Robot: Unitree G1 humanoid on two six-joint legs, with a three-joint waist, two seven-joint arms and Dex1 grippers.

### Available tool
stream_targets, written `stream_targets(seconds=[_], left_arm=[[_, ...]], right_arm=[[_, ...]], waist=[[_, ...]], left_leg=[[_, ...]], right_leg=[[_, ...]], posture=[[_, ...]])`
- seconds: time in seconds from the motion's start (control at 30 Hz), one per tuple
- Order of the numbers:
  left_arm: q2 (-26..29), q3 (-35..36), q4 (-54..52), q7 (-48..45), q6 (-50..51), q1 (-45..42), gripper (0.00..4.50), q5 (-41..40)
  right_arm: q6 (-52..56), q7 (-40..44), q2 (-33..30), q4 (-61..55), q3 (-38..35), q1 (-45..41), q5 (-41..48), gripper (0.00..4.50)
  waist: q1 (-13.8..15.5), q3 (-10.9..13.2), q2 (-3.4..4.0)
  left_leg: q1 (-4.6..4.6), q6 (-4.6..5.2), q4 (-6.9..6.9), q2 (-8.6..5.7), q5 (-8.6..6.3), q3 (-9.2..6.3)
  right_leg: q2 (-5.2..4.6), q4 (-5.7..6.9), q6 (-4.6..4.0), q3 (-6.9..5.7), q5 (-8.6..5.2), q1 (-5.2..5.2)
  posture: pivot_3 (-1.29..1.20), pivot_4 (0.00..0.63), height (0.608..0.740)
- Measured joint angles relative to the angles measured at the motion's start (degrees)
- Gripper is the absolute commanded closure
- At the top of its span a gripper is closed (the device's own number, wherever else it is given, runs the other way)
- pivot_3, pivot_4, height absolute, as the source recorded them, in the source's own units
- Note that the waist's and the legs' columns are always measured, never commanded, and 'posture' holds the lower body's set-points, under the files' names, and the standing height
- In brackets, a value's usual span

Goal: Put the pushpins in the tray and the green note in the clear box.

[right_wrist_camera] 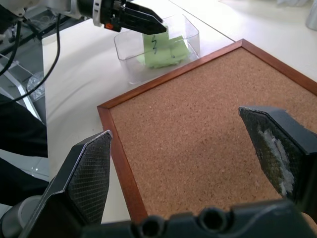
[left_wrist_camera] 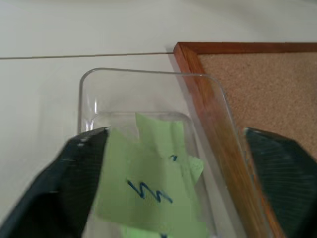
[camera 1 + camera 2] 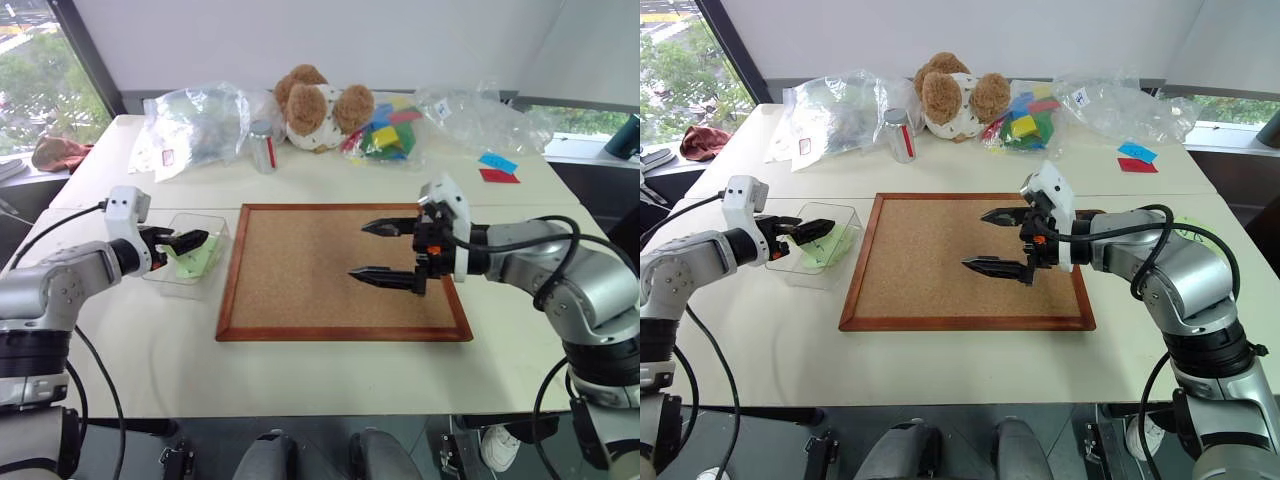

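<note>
With its fingers spread, the left gripper (image 3: 196,242) hovers at the clear box (image 3: 187,265), where the green note (image 2: 148,183) lies just beneath its tips, seemingly just released, so drawing clear likely comes next, while the right gripper (image 3: 385,252) hangs open over the corkboard (image 3: 340,270).

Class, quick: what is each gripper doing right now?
Left gripper: open, over the clear plastic box.
Right gripper: open, holding nothing.

Green note (image 2: 153,188) partly behind jaws
</note>
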Motion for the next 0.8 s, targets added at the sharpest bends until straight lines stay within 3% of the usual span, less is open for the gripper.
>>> stream_targets(seconds=[0.47,0.8], left_arm=[[1.9,5.1,-9.1,-5.9,1.7,0.6,0.08,0.5],[-0.3,5.6,-21.2,-10.7,2.8,-0.7,0.08,-5.5]], right_arm=[[-0.6,0.8,-0.6,0.7,0.0,0.0,-0.5,0.00],[-0.7,0.5,-3.3,0.8,-2.4,1.8,-0.6,0.00]], waist=[[-0.6,0.0,0.00],[-0.6,0.0,0.00]], left_leg=[[0.00,0.00,0.03,0.00,0.00,0.00],[0.00,0.01,0.08,0.00,0.00,0.00]], right_leg=[[0.00,0.05,0.00,0.00,0.00,0.02],[0.00,0.06,0.01,0.00,0.00,0.04]], posture=[[0.00,0.150,0.740],[0.00,0.150,0.740]])
